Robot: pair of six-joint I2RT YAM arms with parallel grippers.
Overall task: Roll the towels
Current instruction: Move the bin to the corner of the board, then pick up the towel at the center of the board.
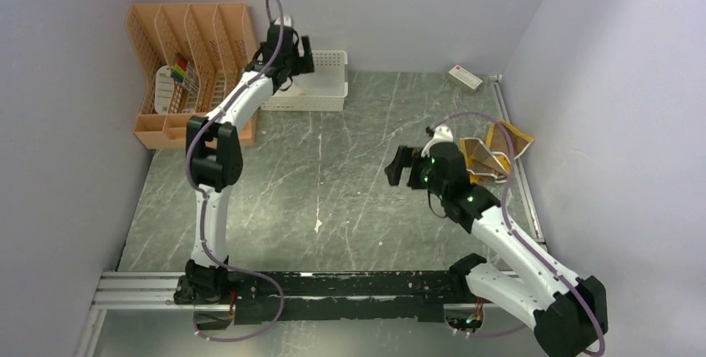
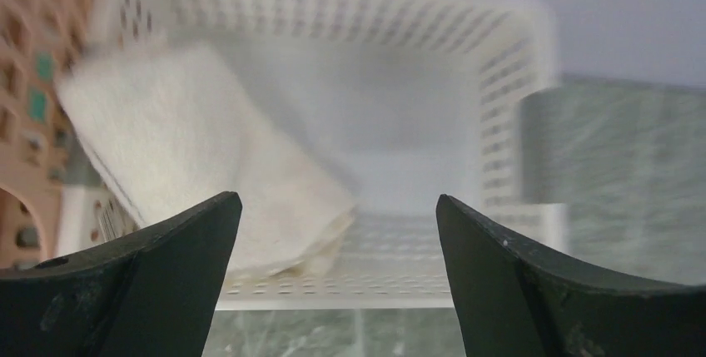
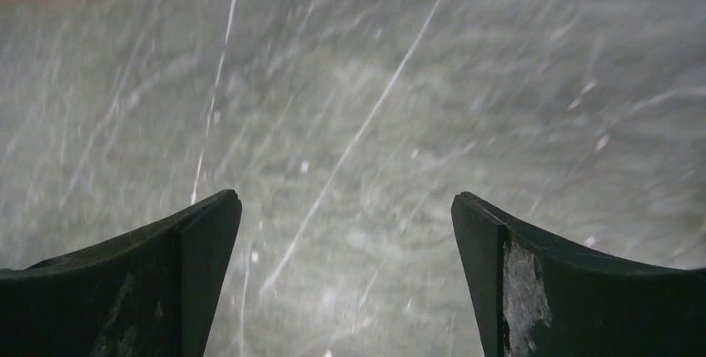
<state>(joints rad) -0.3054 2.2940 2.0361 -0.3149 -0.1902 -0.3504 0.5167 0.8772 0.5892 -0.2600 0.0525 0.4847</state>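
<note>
The white towel (image 2: pixel 191 157) lies inside the basket (image 2: pixel 499 66), slumped against its left wall with its lower end on the smooth floor. It shows as a thick, layered slab with a thin dark stripe near one edge. The wrist view is too blurred to tell whether it is rolled or only folded. The basket's walls keep it bundled and propped, so it would not spread out as it would on the flat desk (image 1: pixel 333 190).

The left jaws hang directly over the basket, spread wide with nothing between them, and the towel sits below and to their left. The left arm (image 1: pixel 225 116) is stretched to the far corner to reach there.

The yellow towel (image 1: pixel 497 151) lies at the right edge of the desk, close to the wall, in a crumpled, angular heap with brown patches showing, clearly not rolled. Just beside it, on the inward side, the right jaws are held above bare desk, also wide apart and empty, and pointed away from the towel toward the middle. My guess is that this towel needs spreading on the open middle of the desk before rolling, since the wall crowds it where it is.

Farther out, an orange rack (image 1: pixel 187 49) stands left of the basket and a small box (image 1: pixel 464 78) lies at the back right.
</note>
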